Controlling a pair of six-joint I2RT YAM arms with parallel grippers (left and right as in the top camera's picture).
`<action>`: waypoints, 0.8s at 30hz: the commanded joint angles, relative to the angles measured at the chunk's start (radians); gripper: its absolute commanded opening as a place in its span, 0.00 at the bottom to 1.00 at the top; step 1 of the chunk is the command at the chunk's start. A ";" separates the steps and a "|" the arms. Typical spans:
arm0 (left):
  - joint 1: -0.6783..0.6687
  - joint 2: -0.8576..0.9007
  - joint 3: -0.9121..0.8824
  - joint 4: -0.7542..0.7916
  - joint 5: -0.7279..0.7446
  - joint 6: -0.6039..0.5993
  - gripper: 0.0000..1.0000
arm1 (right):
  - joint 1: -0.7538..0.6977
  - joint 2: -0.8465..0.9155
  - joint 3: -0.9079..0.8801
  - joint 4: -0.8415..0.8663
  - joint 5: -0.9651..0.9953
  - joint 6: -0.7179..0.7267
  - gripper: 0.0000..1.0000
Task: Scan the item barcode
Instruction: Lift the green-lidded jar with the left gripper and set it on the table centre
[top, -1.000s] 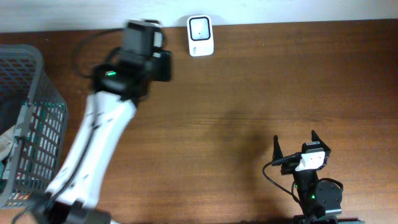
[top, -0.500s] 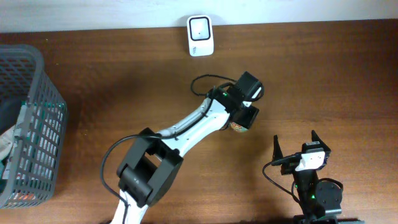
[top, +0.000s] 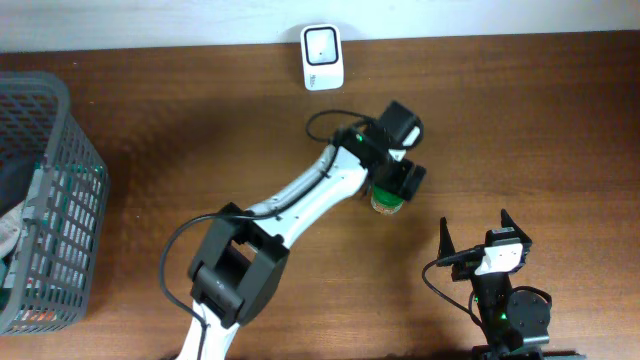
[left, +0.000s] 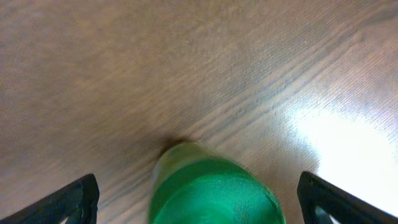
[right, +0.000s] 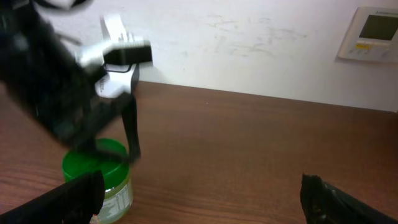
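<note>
The brown wooden desk (top: 520, 120) fills the overhead view, with a pale wall along its far edge. At the desk's left edge stands a grey mesh basket (top: 60, 180); what lies in it is too cut off to name. The left arm (top: 300, 200), white with black joints, reaches from the near edge diagonally across to the middle of the desk. Its left claw (top: 392, 190) hangs directly over a green-lidded jar (top: 386, 204). In the left wrist view this claw (left: 199, 199) is spread wide, its fingertips (left: 74, 199) at the two edges of the frame, and the jar (left: 211, 193) sits between them with bare wood showing on either side. The right claw (top: 475, 232) waits near the front right of the desk, just to the right of the jar, also spread wide with nothing in it. From the right wrist view the jar (right: 99, 171) stands upright on the desk under the blurred left claw. A white scanner (top: 322, 57) rests at the far edge by the wall, well apart from the jar.
</note>
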 joint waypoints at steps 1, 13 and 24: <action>0.089 -0.106 0.184 -0.092 0.007 0.096 0.99 | 0.009 -0.006 -0.005 -0.005 0.009 0.008 0.98; 0.617 -0.443 0.315 -0.232 0.006 0.205 0.99 | 0.009 -0.006 -0.005 -0.005 0.009 0.008 0.98; 1.119 -0.484 0.329 -0.246 0.007 0.204 0.99 | 0.009 -0.006 -0.005 -0.005 0.009 0.008 0.98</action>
